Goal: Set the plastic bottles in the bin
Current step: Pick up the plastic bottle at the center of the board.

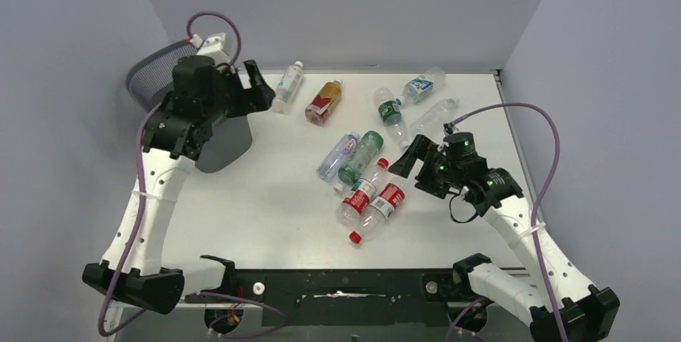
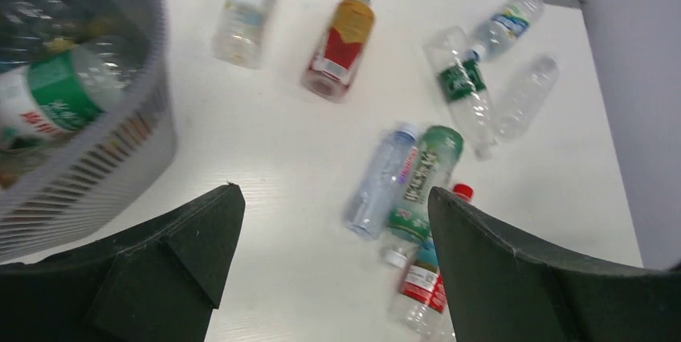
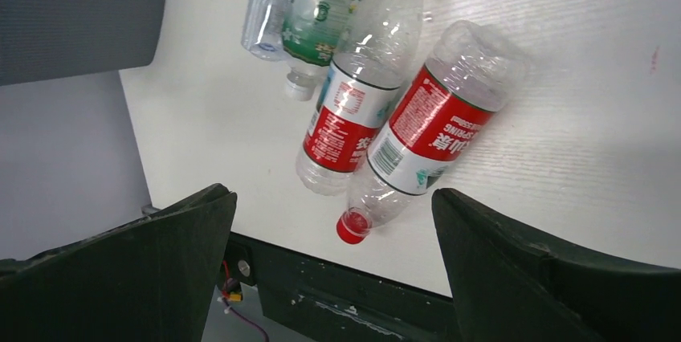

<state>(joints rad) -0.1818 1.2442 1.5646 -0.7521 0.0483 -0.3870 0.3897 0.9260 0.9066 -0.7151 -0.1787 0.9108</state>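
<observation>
Left gripper hangs spread wide and empty. The bin sits just to its left, holding several plastic bottles, a green-labelled bottle on top. Right gripper, also spread wide and empty, hovers above two red-labelled bottles. About nine bottles lie loose on the table, so the task looks partly done.

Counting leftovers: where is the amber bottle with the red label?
In the top view the amber bottle lies at the far side of the table, between a clear bottle on its left and a green-labelled bottle on its right.
</observation>
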